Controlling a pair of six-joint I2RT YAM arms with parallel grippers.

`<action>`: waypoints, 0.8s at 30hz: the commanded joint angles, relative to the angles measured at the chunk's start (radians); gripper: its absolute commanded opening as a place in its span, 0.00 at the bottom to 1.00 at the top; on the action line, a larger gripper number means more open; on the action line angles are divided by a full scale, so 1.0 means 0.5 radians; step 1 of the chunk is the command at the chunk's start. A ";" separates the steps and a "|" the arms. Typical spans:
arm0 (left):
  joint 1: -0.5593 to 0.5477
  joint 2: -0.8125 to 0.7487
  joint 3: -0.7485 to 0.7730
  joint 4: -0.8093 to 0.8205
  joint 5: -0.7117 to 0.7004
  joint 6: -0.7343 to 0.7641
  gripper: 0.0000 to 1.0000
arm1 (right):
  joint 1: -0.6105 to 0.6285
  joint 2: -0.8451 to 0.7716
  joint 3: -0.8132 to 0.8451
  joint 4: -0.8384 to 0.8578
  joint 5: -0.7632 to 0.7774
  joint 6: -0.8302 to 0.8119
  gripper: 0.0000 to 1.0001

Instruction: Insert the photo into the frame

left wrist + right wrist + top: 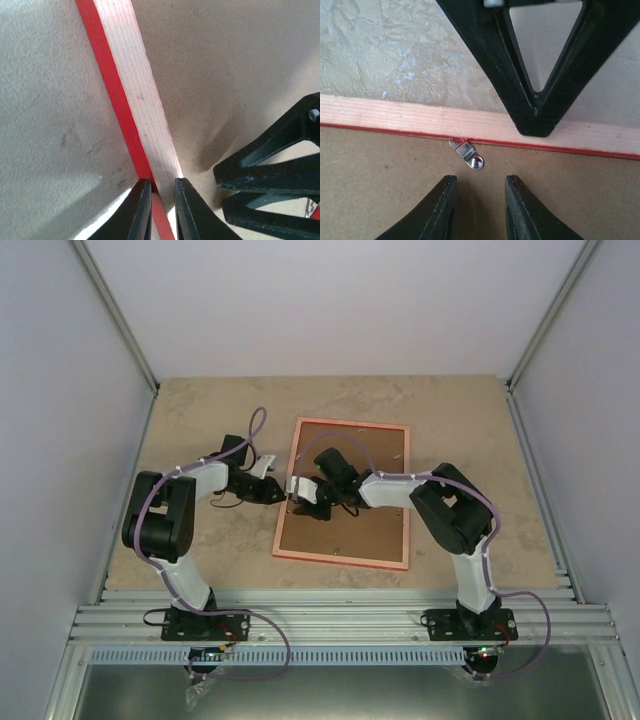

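left gripper [162, 212] pinches the frame [140, 100] at its left rail; right gripper [480, 210] hangs, jaws apart, over backing [395, 170] by a clip [468, 153]; frame lies back up; photo unseen, likely beneath; fastening seems to remain

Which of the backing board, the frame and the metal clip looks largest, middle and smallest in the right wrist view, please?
1. backing board
2. frame, only one rail showing
3. metal clip, by far smallest

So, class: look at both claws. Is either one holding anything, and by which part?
The left claw pinches the frame by its left side rail, near the middle. The right claw holds nothing; it hangs open over the backing board.
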 commanded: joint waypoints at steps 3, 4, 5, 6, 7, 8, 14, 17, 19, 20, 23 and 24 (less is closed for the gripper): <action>-0.045 0.026 -0.066 -0.108 -0.161 0.016 0.14 | 0.092 0.108 -0.011 -0.071 0.172 0.074 0.28; -0.045 0.030 -0.062 -0.113 -0.162 0.014 0.14 | 0.097 0.114 -0.019 -0.074 0.180 0.077 0.27; -0.045 0.034 -0.058 -0.117 -0.162 0.014 0.14 | 0.100 0.118 -0.035 -0.068 0.192 0.077 0.27; -0.046 0.036 -0.056 -0.117 -0.162 0.014 0.14 | 0.098 0.126 -0.050 -0.055 0.201 0.076 0.27; -0.045 0.042 -0.056 -0.116 -0.157 0.011 0.13 | 0.098 0.136 -0.055 -0.053 0.206 0.072 0.27; -0.051 0.050 -0.057 -0.116 -0.155 0.010 0.13 | 0.098 0.144 -0.056 -0.053 0.194 0.073 0.27; -0.060 0.092 -0.042 -0.118 -0.177 0.003 0.12 | 0.109 0.191 -0.075 -0.047 0.184 0.032 0.26; -0.060 0.104 -0.046 -0.104 -0.180 -0.006 0.12 | 0.115 0.214 -0.122 -0.052 0.188 -0.029 0.25; -0.061 0.118 -0.049 -0.096 -0.178 -0.014 0.11 | 0.129 0.231 -0.150 -0.051 0.178 -0.071 0.25; -0.063 0.124 -0.049 -0.095 -0.178 -0.015 0.11 | 0.136 0.246 -0.149 -0.062 0.179 -0.082 0.24; -0.064 0.129 -0.052 -0.094 -0.189 -0.014 0.10 | 0.147 0.291 -0.127 -0.126 0.182 -0.095 0.22; -0.065 0.125 -0.058 -0.090 -0.192 -0.013 0.10 | 0.148 0.298 -0.129 -0.143 0.190 -0.108 0.21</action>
